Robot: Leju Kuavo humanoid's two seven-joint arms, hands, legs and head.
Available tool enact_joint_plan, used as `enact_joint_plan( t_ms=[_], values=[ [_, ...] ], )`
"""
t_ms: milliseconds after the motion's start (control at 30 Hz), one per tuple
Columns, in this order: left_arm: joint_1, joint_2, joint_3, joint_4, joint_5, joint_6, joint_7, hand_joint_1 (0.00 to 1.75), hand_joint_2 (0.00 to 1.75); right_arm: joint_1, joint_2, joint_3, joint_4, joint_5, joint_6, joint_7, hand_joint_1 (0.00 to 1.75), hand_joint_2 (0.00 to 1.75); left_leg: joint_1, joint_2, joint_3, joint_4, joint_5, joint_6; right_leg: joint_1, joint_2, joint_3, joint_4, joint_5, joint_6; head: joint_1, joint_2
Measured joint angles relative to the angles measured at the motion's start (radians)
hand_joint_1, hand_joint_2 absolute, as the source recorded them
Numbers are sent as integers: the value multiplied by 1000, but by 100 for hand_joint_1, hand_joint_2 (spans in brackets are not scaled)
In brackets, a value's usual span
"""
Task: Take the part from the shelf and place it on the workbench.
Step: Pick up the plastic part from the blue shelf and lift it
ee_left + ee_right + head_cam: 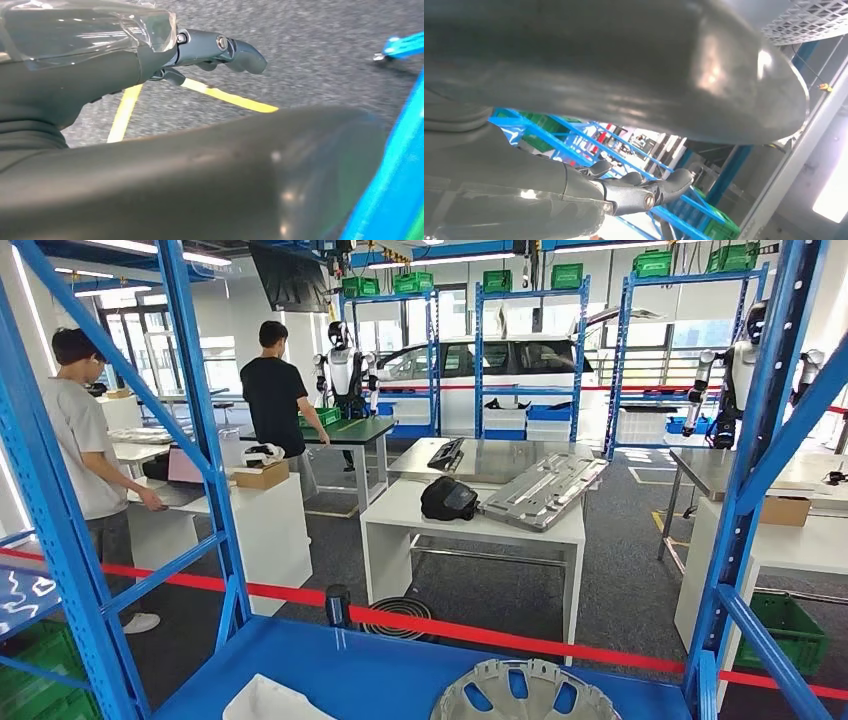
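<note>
A round silver part with cut-out slots [525, 695] lies on the blue shelf board [380, 665] at the lower edge of the head view. Beyond the shelf stands a white workbench [400, 512] carrying a black object [448, 498] and a long grey metal plate [545, 490]. In the left wrist view my left hand [210, 50] hangs over grey floor with a yellow line, fingers stretched out and holding nothing. In the right wrist view my right hand [634, 190] has its fingers apart with nothing in them, blue shelving behind it.
Blue shelf uprights [205, 440] [760, 440] frame the view. A white cloth-like item [270, 702] lies on the shelf beside the part. A red tape barrier [500, 635] runs across. Two people [85, 460] [275, 395] stand at tables on the left. A green crate [790, 630] sits on the floor.
</note>
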Motion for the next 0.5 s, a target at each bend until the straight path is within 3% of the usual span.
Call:
enact_joint_plan(
  t_ms=[100,133,167,233,300,367,433,500],
  values=[
    [5,0,-15,-3,29,9,11,0,0,-1,6,3,-1,12,-1,11,0,0,5,0,-123,191,-65,-10,5,5,11,0,-14,-9,-2,0],
    [8,0,-20,-3,36,11,14,0,0,-1,7,4,-1,19,-3,13,0,0,6,0,-150,215,-65,-10,7,7,17,0,-19,-10,-3,0],
    [11,0,-24,-3,41,12,16,0,0,-1,7,6,-1,23,-5,13,0,0,6,0,-157,202,-44,-8,9,10,24,0,-25,-10,-3,0],
    [17,0,-31,-6,47,14,17,0,0,-3,9,7,-1,29,-7,16,0,0,2,0,-120,77,48,6,14,14,43,-1,-38,-10,-3,0],
    [21,1,-36,-10,49,14,17,0,0,-4,11,8,-1,37,-11,25,0,0,-8,-1,-76,-35,96,25,18,16,56,-3,-50,-5,-2,-1],
    [26,1,-43,-17,55,15,17,0,0,-2,12,12,-5,49,-19,44,0,0,-14,-2,-60,-62,89,37,19,17,58,-6,-57,3,-2,-1],
    [36,0,-53,-24,62,16,18,0,0,3,10,17,-16,61,-25,59,0,0,-12,-1,-44,-78,97,42,21,16,62,-7,-65,12,-3,-1],
    [40,-1,-62,-27,67,18,19,0,0,5,7,23,-26,68,-29,65,0,0,-7,1,-22,-100,101,47,23,9,40,44,-87,16,-2,0]
  ],
)
